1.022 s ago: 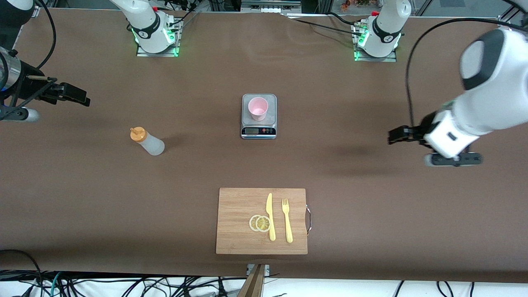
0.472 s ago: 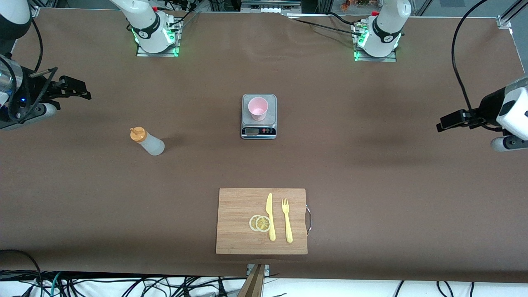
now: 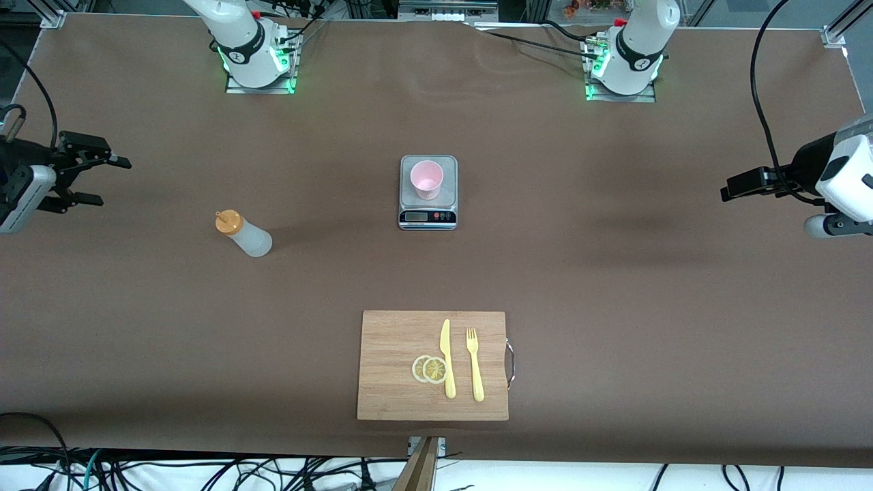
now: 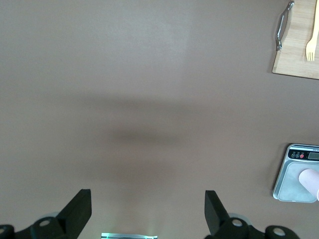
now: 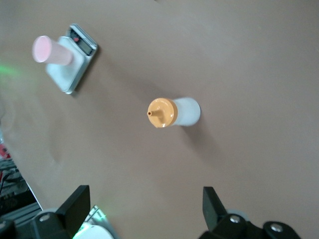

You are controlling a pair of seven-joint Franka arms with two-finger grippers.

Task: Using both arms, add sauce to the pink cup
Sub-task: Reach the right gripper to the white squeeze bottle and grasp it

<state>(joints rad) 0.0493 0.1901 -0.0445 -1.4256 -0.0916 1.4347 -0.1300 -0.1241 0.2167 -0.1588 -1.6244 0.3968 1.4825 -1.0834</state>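
The sauce is a whitish squeeze bottle (image 3: pixel 246 236) with an orange cap, standing on the brown table toward the right arm's end; it also shows in the right wrist view (image 5: pixel 175 112). The pink cup (image 3: pixel 427 179) stands upright on a small scale (image 3: pixel 427 217) mid-table, and both wrist views show the cup (image 4: pixel 310 181) (image 5: pixel 49 50). My right gripper (image 3: pixel 101 181) hangs open and empty over the table's edge at the right arm's end, well apart from the bottle. My left gripper (image 3: pixel 730 189) hangs open and empty over the left arm's end.
A wooden cutting board (image 3: pixel 393 382) lies nearer the front camera than the scale. On it are two lemon slices (image 3: pixel 430 369), a yellow knife (image 3: pixel 447 358) and a yellow fork (image 3: pixel 475 363). The arm bases (image 3: pixel 256 58) stand along the table's back edge.
The left arm moved a little farther out toward its end, then held nearly still. The right gripper came down a little at its table edge and turned. Both stayed open.
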